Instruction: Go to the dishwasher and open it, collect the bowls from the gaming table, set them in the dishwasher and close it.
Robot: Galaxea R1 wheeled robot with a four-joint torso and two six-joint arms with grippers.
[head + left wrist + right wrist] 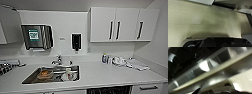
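The dishwasher (109, 90) shows as a dark racked opening under the white counter (105, 73), at the lower edge of the head view, right of the sink. The gaming table and the bowls are out of view. In the left wrist view a dark part of my arm (218, 42) hangs over a speckled beige floor (199, 22). The right wrist view is blurred: a pale slanted edge (218, 69) runs across a dark, shiny interior with grey bars. I cannot tell what that edge belongs to.
A steel sink (31, 78) with a tap (58, 60) holds an orange-brown round item (45, 73) and white dishes. On the wall are a paper towel dispenser (37, 36), a soap dispenser (76, 41) and white cupboards (123, 23). A bottle (104, 58) and cloths (127, 63) lie on the counter's right.
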